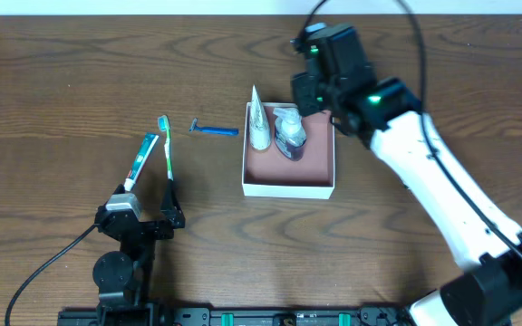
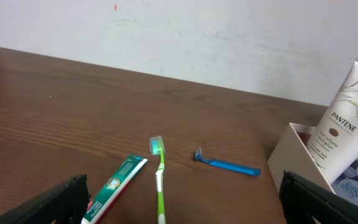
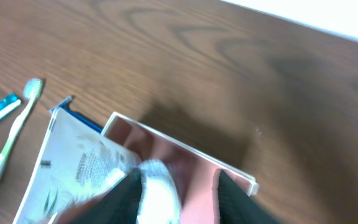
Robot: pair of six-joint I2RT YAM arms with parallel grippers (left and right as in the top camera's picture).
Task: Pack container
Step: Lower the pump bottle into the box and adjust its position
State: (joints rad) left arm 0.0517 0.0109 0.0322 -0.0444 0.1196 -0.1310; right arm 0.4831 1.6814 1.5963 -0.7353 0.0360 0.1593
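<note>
- Left gripper: stands wide open, holds nothing.
- Toothbrush: lies just ahead of the left fingers, in line with the gap between them. Runs lengthwise straight away from them, head at the far end.
- Toothpaste: lies just beside the toothbrush on its left, slightly tilted, near end close to the left-hand finger.
- Razor: lies farther ahead and to the right, crosswise to the fingers.
- Container: sits well ahead and right of the left fingers, directly below the right gripper. Already holds a tube and a bottle.
- Right gripper: hovers over the container's far edge. Cannot tell from the blurred wrist view whether open or closed on anything.
- Likely next: favours the left arm, nearer the loose items, reaching straight forward and closing across the toothbrush handle.
</note>
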